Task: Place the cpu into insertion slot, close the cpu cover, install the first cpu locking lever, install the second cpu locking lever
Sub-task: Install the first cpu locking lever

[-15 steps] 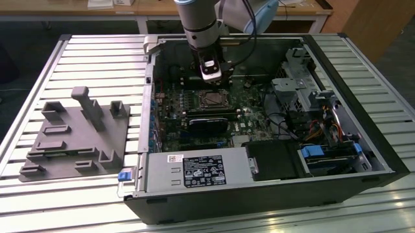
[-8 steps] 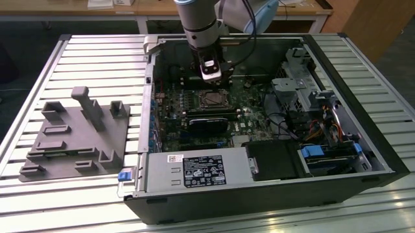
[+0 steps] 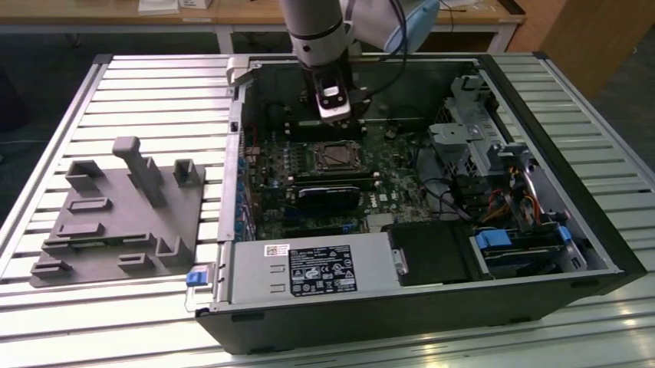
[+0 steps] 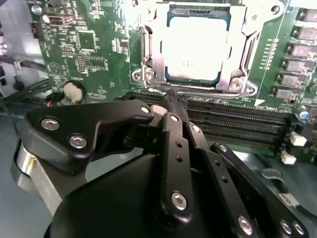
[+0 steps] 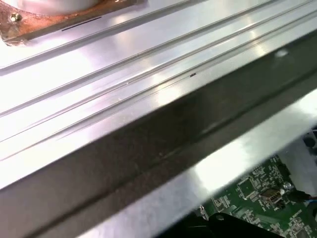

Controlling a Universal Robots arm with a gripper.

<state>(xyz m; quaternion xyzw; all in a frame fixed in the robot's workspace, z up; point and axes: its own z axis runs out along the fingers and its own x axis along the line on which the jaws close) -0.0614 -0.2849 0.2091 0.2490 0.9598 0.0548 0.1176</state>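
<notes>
Fixture block (image 3: 118,218), grey, lies on the slatted table (image 3: 61,107), well apart from the insertion slot (image 3: 336,157) toward the exterior view's left. Open computer case (image 3: 573,230) sits on the same table; the green motherboard (image 3: 394,192) lies inside it.

Slot is near the middle of the board. In the second wrist view the cpu (image 4: 194,52) lies in the slot, pale metal top showing, and the cpu cover (image 4: 151,59) frames it flat, closed down around the chip. A lever (image 4: 143,47) runs along one side of the cover; whether it is latched, cannot tell.

Gripper (image 3: 333,107) hangs just beyond the slot, above the board, apart from cover and chip. In the second wrist view the gripper (image 4: 173,101) has its jaws brought together at the tips with nothing between them, tips over the long black memory slots (image 4: 237,119) just beside the socket.

Power supply (image 3: 307,272) lies near the slot, toward the case front; drive bay (image 3: 511,245) sits toward the exterior view's right.
</notes>
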